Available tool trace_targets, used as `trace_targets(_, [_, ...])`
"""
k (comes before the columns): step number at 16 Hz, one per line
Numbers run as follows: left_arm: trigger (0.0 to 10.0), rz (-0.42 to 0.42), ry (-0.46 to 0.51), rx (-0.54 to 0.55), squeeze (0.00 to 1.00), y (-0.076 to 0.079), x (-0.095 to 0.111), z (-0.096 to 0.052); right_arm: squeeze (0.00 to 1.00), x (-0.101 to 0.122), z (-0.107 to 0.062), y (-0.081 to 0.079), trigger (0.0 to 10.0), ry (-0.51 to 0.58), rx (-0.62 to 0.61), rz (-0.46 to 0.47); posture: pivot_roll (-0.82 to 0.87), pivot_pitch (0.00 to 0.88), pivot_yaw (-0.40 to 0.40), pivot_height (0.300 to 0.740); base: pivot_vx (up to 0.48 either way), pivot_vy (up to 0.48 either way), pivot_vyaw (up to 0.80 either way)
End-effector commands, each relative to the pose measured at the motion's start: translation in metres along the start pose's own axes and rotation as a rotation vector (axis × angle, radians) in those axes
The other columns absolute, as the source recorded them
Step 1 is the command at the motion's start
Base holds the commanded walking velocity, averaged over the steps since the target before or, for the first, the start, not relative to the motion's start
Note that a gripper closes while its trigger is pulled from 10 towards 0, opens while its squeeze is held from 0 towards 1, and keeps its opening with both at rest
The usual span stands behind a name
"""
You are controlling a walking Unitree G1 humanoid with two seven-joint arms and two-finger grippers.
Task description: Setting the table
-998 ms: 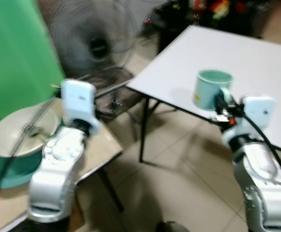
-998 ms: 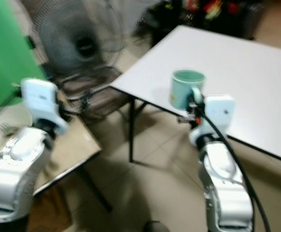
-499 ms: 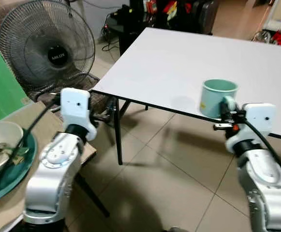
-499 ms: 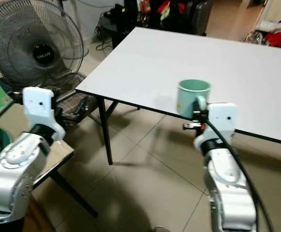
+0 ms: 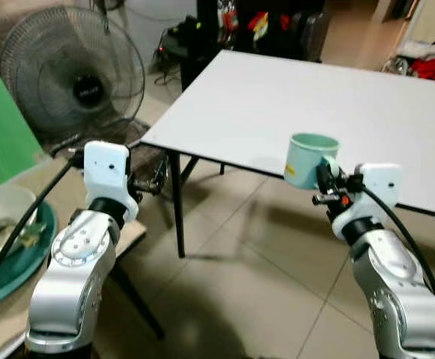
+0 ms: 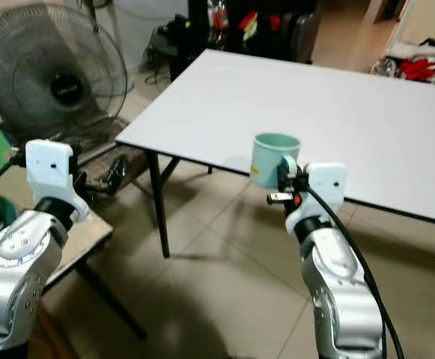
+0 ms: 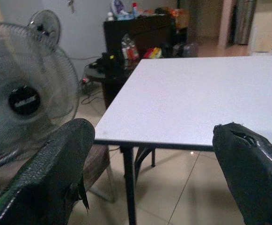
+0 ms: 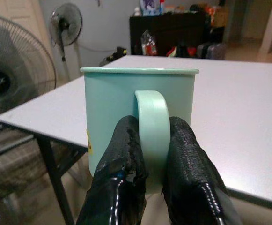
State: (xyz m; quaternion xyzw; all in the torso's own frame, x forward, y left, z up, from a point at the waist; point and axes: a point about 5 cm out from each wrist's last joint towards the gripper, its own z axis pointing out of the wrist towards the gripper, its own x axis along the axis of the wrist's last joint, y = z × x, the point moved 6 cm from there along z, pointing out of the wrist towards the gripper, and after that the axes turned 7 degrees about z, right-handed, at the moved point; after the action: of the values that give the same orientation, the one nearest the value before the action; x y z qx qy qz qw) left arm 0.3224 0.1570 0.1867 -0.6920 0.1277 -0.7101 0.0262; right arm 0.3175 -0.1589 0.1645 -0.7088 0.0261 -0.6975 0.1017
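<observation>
- While the robot faces it, the white table (image 5: 292,97) takes up most of the head views, top bare, near edge just ahead of both arms.
- Standing fan (image 5: 71,78) on the robot's left, beyond the table's corner; dark shelving with clutter (image 7: 145,37) behind the table.
- Small side table (image 5: 60,187) at the robot's left carries a teal plate (image 5: 22,254) with a white bowl (image 5: 0,217) on it; something lies in the bowl, too blurred to name.
- Left gripper (image 7: 159,168) raised near the side table, pointed at the white table's corner; jaws spread wide, nothing between them.
- Right gripper (image 8: 152,154) pinches the handle of the mint-green mug (image 8: 139,117), jaws narrowed onto it from both sides.
- Mug is upright, held at the table's near edge clearly above tabletop height; its base hangs well off the top.
- Judgement: mug not yet set down at a place.
- Risk: grip is on the thin handle only, so the mug could swing or tilt if the arm jerks.
- Risk: releasing this close to the edge could drop the mug onto the tiled floor (image 5: 239,284); coming in too low could knock its base against the table edge.
</observation>
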Motion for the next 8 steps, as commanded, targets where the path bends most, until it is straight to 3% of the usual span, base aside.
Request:
trace_targets(1, [10.0, 0.0, 0.009, -0.012, 0.0, 0.0015, 0.0019, 0.0011, 0.0, 0.0061, 0.0015, -0.0015, 10.0, 0.026, 0.007, 0.002, -0.08, 0.003, 0.015, 0.74, 0.285, 0.0, 0.0])
trace_targets(7, [10.0, -0.008, 0.025, -0.053, 0.0, 0.0081, 0.0059, 0.0059, 0.0, 0.0097, -0.0006, 0.0022, 10.0, 0.046, -0.016, 0.01, -0.08, 0.01, 0.039, 0.74, 0.291, 0.0, -0.8])
trace_targets(8, [10.0, -0.006, 0.025, -0.051, 0.0, 0.0075, 0.0059, 0.0061, 0.0, 0.0106, -0.0006, 0.0015, 10.0, 0.052, -0.011, 0.011, -0.08, 0.01, 0.041, 0.74, 0.289, 0.0, 0.0])
